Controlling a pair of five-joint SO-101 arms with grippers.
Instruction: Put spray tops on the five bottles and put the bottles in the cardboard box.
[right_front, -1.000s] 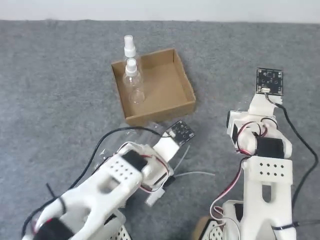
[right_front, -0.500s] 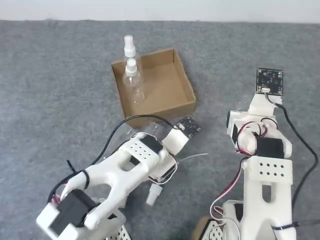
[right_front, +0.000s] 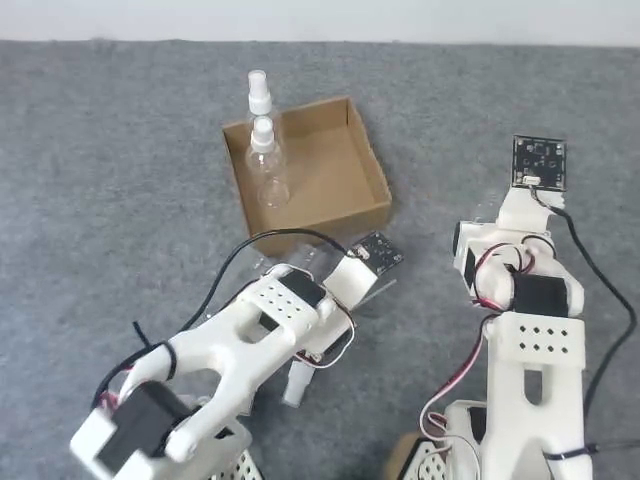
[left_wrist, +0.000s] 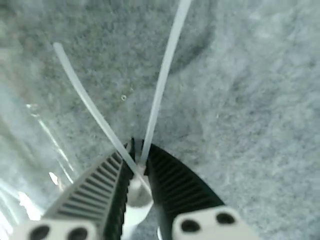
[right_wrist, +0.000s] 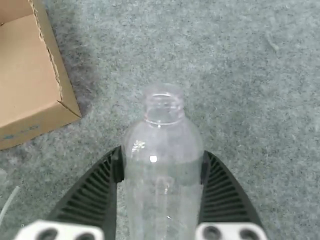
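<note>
Left gripper (left_wrist: 139, 150) is clamped on a spray top (left_wrist: 135, 190) over grey carpet (left_wrist: 250, 100) near the front wall of the cardboard box (right_front: 320, 222), while right gripper (right_wrist: 161, 155) clasps an uncapped bottle (right_wrist: 162, 140) off a box corner, open carpet beyond.

The base of the uncapped bottle (right_wrist: 162, 160) is cut off by the right wrist view's edge

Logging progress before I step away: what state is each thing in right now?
left gripper: jaws shut on spray top.
right gripper: jaws shut on open bottle, no top.
cardboard box: open.
bottle in box: upright, top on.
bottle at box's far corner: upright, top on.
</note>
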